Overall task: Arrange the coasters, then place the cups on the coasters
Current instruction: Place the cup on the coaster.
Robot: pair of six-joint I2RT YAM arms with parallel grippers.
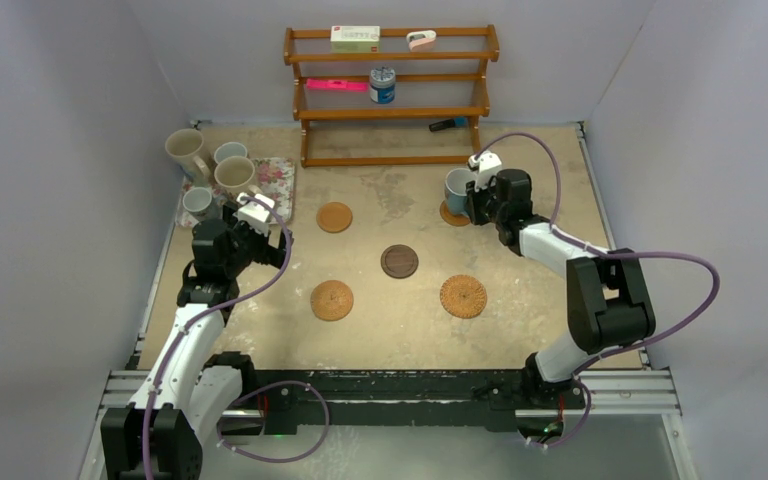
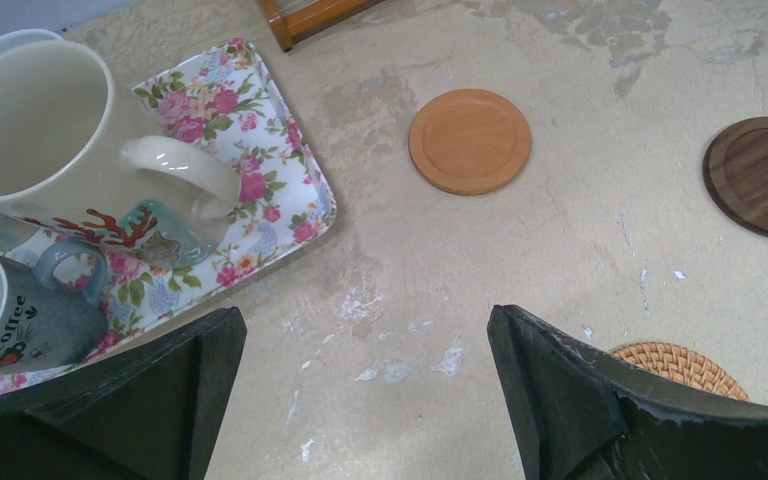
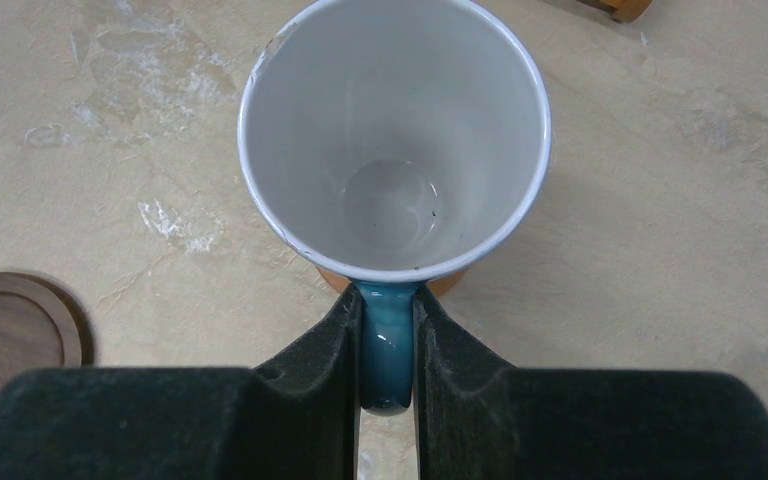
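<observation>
My right gripper (image 3: 388, 305) is shut on the teal handle (image 3: 388, 345) of the light blue cup (image 3: 395, 130). The cup stands upright over a tan coaster (image 1: 452, 215) at the back right, of which only an orange sliver (image 3: 334, 279) shows under its base. Four more coasters lie bare: a smooth tan one (image 1: 335, 217), a dark brown one (image 1: 399, 261) and two woven ones (image 1: 331, 300) (image 1: 463, 296). Several cups, among them a cream cup (image 2: 40, 130) and a grey cup (image 2: 0, 320), crowd the floral tray (image 2: 260, 170). My left gripper (image 2: 365, 330) hangs open beside the tray's near right corner, holding nothing.
A wooden shelf rack (image 1: 390, 110) stands at the back with a blue-and-silver tin can (image 1: 382, 85) and small items on it. White walls close in the table on three sides. The arms' rail runs along the near edge.
</observation>
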